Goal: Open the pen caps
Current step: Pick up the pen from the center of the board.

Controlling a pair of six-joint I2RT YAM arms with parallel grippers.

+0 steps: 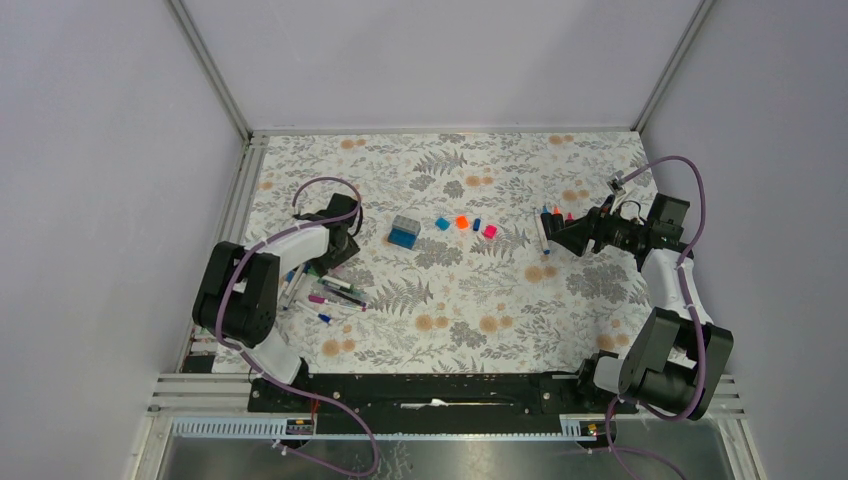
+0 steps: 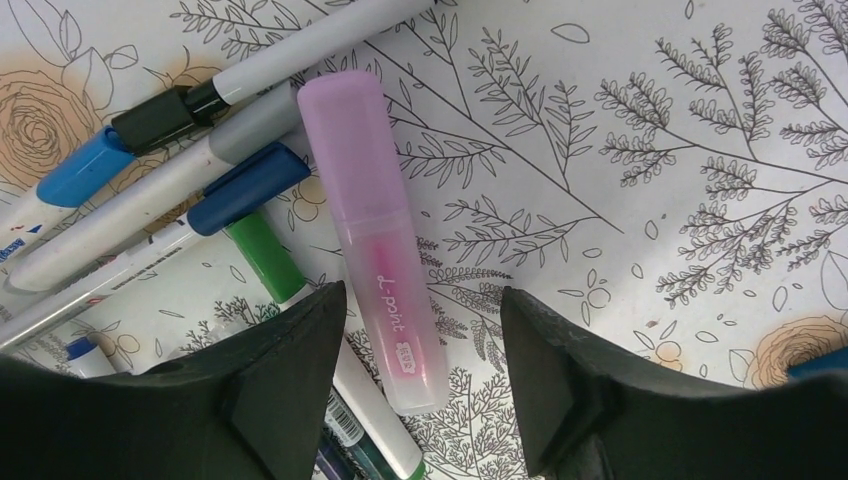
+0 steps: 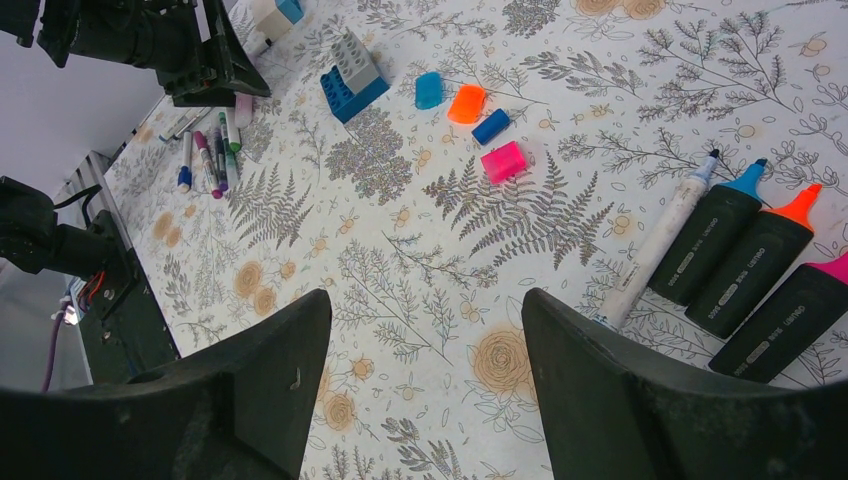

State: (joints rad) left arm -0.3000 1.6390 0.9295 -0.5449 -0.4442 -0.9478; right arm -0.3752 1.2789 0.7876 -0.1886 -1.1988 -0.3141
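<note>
— Though spread and pinching nothing yet, already straddling the purple highlighter (image 2: 385,270); see the left hand (image 2: 422,305), low over the pen heap by the left edge of the counter (image 2: 640,250)?

— Seen; one finger (image 2: 290,370) just beside the barrel, the other well clear of it; lilac cap (image 2: 345,140) still seated, aimed away from the palm.

— And the right hand (image 3: 425,310)?

— Spread as well, holding nothing; hanging near the right edge, above three uncapped highlighters (image 3: 760,275) and a thin white pen (image 3: 660,240).

— Caps already off?

— Four, lying mid-counter: blue cap (image 3: 429,90), orange cap (image 3: 466,103), dark blue cap (image 3: 491,127), pink cap (image 3: 503,161), all near the blue-and-grey block (image 3: 352,76); more still on in the heap, among them a black cap (image 2: 152,118).

— Worries from here?

— Several, judging by the layout; off-centre closing, so a sideways shove before any real clamp; smooth round plastic, so likely to roll or squirt out; green pen (image 2: 265,255) just beside that nearer finger, so possibly caught in the same pinch, or dragged up with the lift.

— Anything about grip height?

— Yes; keep to the pink lower barrel; if pinched too near the seam, cap squeezed onto body, nothing left free to pull; also a long reach across for the partner, so some risk of a loosened hold midway.
</note>
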